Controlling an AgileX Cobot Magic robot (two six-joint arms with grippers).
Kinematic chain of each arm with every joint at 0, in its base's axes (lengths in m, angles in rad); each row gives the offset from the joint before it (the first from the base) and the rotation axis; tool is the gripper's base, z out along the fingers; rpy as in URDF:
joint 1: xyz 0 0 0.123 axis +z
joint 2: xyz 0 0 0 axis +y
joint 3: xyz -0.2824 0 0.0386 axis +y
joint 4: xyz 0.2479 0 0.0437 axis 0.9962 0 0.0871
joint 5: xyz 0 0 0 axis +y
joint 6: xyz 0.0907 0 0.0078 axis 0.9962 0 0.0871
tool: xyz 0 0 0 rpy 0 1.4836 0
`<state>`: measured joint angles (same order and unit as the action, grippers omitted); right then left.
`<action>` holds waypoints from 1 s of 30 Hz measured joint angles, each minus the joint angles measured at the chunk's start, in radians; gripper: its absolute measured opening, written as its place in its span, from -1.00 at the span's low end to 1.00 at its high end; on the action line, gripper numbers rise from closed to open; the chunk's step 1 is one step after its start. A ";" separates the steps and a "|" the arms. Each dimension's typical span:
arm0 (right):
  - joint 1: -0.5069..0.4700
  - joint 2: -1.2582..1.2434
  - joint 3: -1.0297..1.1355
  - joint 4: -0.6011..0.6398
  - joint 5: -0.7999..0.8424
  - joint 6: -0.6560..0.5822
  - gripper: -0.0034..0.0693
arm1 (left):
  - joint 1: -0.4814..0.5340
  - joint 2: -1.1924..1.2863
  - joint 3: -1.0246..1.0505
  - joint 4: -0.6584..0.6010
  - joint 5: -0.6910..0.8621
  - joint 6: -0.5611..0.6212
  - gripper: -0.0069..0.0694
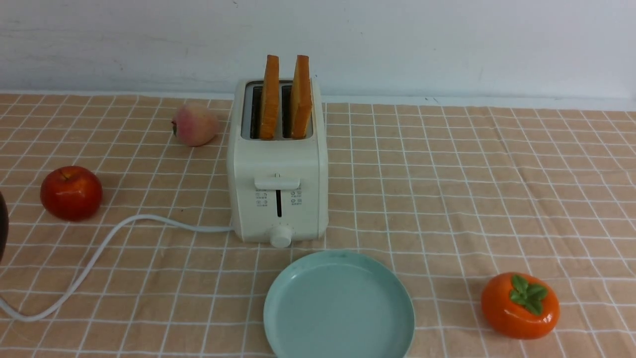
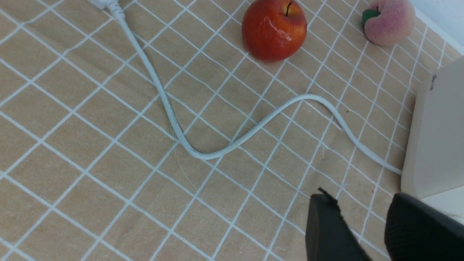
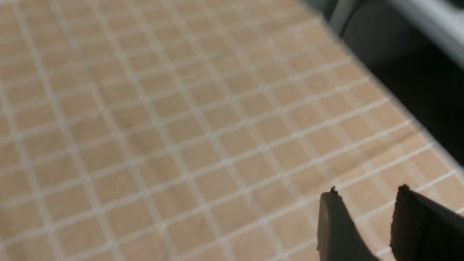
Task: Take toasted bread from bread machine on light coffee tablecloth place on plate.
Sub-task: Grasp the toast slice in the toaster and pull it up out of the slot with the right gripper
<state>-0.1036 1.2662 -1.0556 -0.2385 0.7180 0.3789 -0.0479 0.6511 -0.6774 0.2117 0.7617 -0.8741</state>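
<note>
Two slices of toasted bread stand upright in the slots of the cream-white bread machine, in the middle of the light coffee tablecloth. The mint-blue plate lies empty just in front of the bread machine. My left gripper is open and empty above the cloth, well to the left of the bread machine. My right gripper is open and empty over bare cloth near the table's edge. Neither gripper shows in the front view, apart from a dark sliver at its left edge.
A red apple sits at the left and a peach behind it, left of the bread machine. An orange persimmon sits at the front right. The white power cord snakes over the cloth at the front left.
</note>
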 joint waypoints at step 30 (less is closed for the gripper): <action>0.278 0.424 -0.474 1.153 0.180 -0.848 -0.25 | -0.196 0.340 -0.288 -0.399 0.172 0.491 -0.19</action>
<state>0.1740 1.6903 -1.5301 0.9146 0.8984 -0.4688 -0.2441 0.9911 -0.9659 -0.1877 0.9339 -0.3828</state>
